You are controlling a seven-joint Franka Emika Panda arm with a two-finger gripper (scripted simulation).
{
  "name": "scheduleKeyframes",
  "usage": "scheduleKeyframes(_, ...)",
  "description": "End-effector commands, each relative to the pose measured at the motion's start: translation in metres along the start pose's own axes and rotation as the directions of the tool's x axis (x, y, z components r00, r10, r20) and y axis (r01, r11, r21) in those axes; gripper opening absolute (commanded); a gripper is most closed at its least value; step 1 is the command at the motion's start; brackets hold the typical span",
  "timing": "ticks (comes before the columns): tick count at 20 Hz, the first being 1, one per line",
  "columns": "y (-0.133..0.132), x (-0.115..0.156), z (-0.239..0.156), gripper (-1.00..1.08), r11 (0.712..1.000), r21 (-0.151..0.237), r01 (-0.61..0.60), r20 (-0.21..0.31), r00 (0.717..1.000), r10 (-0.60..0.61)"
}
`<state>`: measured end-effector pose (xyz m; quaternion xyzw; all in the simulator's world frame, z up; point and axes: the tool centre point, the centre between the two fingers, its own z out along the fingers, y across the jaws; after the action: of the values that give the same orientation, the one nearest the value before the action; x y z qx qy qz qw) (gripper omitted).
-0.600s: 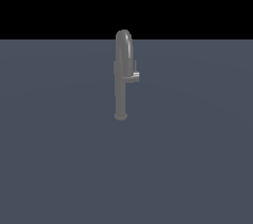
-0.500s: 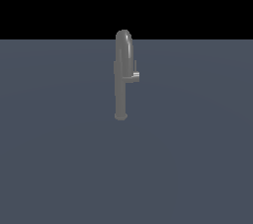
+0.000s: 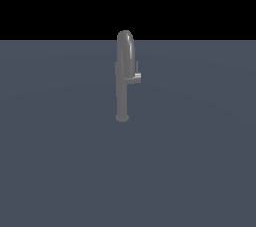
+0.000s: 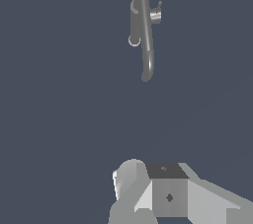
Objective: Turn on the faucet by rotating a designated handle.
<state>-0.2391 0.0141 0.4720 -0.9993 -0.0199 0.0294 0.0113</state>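
While the faucet (image 3: 124, 78) stands upright on the counter (image 3: 200, 161), its handle (image 3: 136, 77) juts sideways, untouched; fingers (image 4: 129, 181) well apart from it, state indeterminable.

Dim, flat, sharp simulator renders, no cast shadows, faint sheen on the faucet (image 3: 124, 76).
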Motion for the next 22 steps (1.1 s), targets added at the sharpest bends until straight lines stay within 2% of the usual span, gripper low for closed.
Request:
scheduleKeyframes(1, -0.001, 0.006, 0.000, -1.00, 1.000, 0.016, -0.016, 0.018, 1.000, 0.016)
scheduleKeyframes(6, -0.002, 0.025, 0.001, -1.00, 0.996, 0.061, -0.065, 0.070, 0.996, 0.061)
scheduleKeyframes(12, -0.003, 0.056, 0.004, -1.00, 0.980, 0.129, -0.149, 0.160, 0.979, 0.128)
scheduleKeyframes(22, 0.000, 0.110, 0.016, -1.00, 0.923, 0.230, -0.310, 0.329, 0.917, 0.226)
